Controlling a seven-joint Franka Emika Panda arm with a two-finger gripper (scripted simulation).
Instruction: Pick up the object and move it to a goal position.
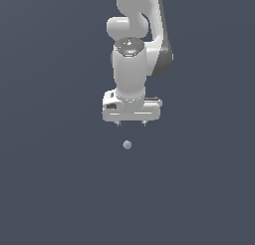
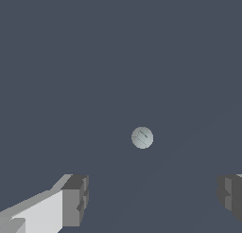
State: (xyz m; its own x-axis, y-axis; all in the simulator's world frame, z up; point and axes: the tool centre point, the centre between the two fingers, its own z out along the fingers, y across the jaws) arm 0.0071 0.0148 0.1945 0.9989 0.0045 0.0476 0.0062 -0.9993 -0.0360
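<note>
A tiny, slightly shiny ball [image 1: 127, 145], probably light, hard and apt to roll, lies apart below the wide-open gripper [image 1: 131, 123]; pinching across its middle looks safest.

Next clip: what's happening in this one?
A white robot arm in a simulated scene points its white gripper downward with the jaws spread open and nothing between them. A tiny pale grey-bluish ball sits apart from the fingertips, below them in the exterior view. The ball has not been grasped yet.
</note>
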